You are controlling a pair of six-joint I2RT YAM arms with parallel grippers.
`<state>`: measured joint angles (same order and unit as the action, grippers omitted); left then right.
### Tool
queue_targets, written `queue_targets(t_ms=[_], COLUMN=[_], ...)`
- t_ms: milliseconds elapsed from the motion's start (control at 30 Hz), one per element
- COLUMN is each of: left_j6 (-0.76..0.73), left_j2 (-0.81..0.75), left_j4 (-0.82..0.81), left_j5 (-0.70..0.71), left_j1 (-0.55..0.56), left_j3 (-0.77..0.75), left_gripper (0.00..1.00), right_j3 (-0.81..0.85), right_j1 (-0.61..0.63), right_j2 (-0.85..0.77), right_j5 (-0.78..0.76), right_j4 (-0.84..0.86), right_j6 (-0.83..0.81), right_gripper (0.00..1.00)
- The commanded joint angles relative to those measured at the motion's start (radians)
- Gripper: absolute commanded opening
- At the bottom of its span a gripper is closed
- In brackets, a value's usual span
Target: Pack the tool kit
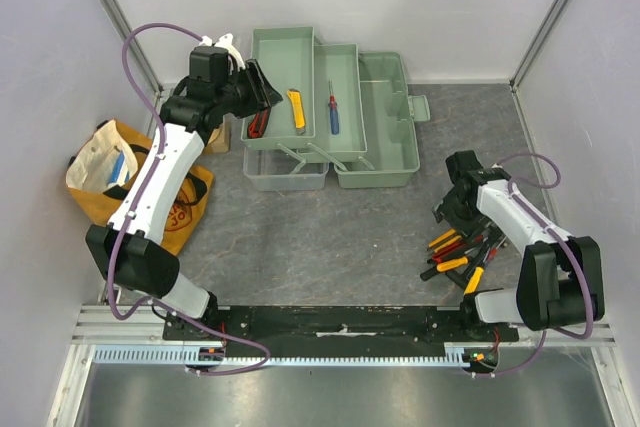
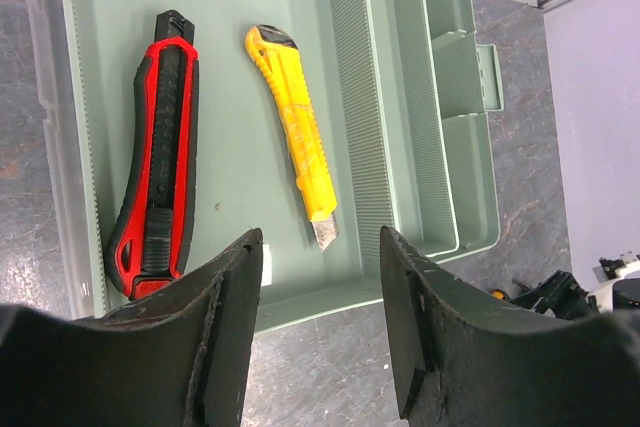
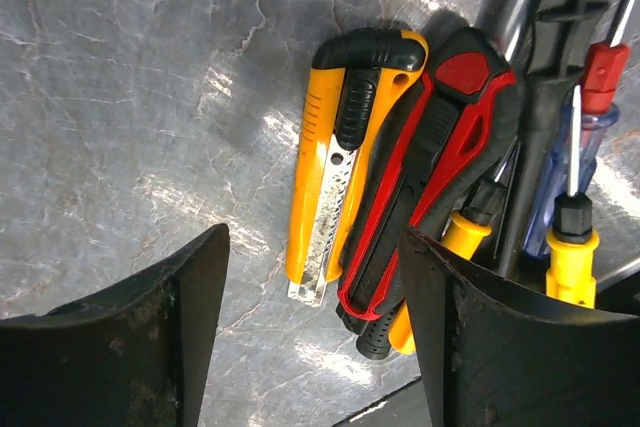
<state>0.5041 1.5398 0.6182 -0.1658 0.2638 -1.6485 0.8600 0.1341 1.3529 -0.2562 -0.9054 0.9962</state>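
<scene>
The sage-green tool kit (image 1: 385, 137) stands open at the back, its trays fanned out. In its left tray (image 2: 230, 7) lie a red-and-black utility knife (image 2: 155, 167) and a yellow utility knife (image 2: 295, 137). A blue-handled screwdriver (image 1: 334, 112) rests in the middle tray. My left gripper (image 2: 320, 237) hovers open and empty over the left tray. At the right, my right gripper (image 3: 315, 237) stands open just over a pile of tools (image 1: 460, 252). The blade end of an orange utility knife (image 3: 325, 147) and a red-and-black knife (image 3: 430, 157) lie between its fingers, untouched.
A yellow-orange cloth bag (image 1: 130, 182) lies at the left beside the left arm. Screwdrivers with yellow and blue handles (image 3: 570, 237) crowd the right side of the pile. A translucent part of the kit juts out from under the left tray.
</scene>
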Motion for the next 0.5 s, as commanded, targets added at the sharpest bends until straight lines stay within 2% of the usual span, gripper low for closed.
queue_targets(t_ms=[0, 233, 467], left_j6=[-0.021, -0.019, -0.018], left_j2=[-0.035, -0.033, -0.038], left_j4=[-0.046, -0.046, -0.046], left_j5=[-0.031, -0.034, -0.037], left_j1=[-0.008, -0.014, -0.018], left_j3=[-0.014, -0.007, -0.008], left_gripper=[0.56, 0.56, 0.56], right_j3=[-0.039, -0.095, -0.124], right_j1=[-0.008, -0.016, -0.021], right_j2=[0.002, 0.029, 0.051], right_j5=[0.051, 0.058, 0.029], right_j4=[0.101, 0.149, 0.206], right_j6=[0.019, 0.036, 0.033], right_gripper=[0.72, 0.62, 0.61])
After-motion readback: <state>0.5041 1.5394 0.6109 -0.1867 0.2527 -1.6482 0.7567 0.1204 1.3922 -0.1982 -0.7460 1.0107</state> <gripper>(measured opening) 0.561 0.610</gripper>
